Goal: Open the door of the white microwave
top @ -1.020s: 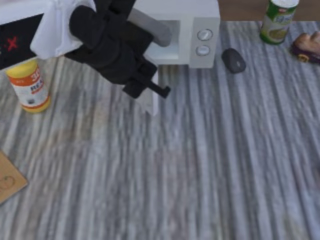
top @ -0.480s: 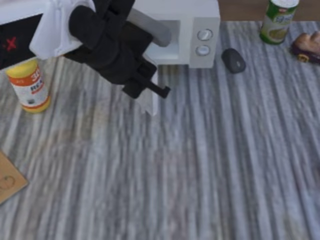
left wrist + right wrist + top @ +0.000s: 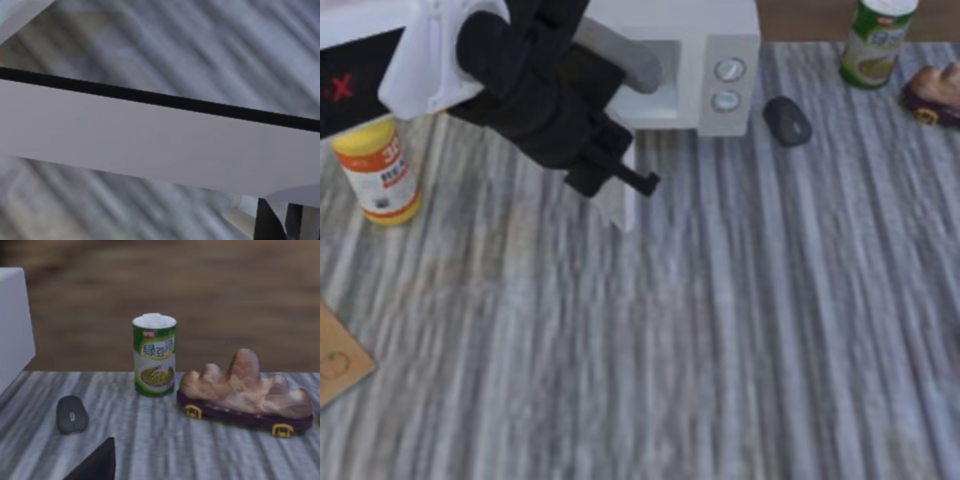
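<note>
Left end effector (image 3: 620,170), grip state hidden, sits at the door's (image 3: 625,200) free edge; door swung outward from the white microwave (image 3: 710,60), edge-on toward desk front.

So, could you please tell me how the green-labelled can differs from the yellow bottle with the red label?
The green-labelled can has a white top and stands at the table's right rear, near the dark computer mouse; the yellow bottle with the red label has a yellow cap and stands at the left, below the left arm. Both stand upright.
</note>
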Tool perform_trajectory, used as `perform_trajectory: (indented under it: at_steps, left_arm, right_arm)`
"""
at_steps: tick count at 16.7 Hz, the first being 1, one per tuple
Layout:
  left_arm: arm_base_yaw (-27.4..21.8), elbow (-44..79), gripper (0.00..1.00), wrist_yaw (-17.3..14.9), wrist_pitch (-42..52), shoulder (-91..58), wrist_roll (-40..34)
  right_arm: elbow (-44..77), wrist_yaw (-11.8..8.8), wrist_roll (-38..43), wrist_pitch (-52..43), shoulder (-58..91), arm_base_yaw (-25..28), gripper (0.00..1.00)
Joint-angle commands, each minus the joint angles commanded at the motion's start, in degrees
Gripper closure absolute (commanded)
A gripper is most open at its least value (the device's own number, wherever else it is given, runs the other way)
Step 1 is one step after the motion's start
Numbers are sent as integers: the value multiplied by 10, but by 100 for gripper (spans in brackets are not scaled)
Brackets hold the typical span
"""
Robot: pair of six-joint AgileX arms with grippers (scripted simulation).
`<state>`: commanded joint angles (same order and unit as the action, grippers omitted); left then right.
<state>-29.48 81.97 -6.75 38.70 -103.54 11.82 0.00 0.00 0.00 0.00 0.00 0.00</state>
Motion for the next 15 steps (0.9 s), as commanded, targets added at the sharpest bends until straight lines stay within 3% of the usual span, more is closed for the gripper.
perform_trajectory:
  at_steps: [9, 15]
  left_arm:
    - [-2, -3, 100, -4, 0, -1, 0]
    - [29, -24, 100, -43, 9, 22, 78]
  right_arm:
    - [0, 0, 0, 0, 0, 0, 0]
    - [0, 0, 0, 0, 0, 0, 0]
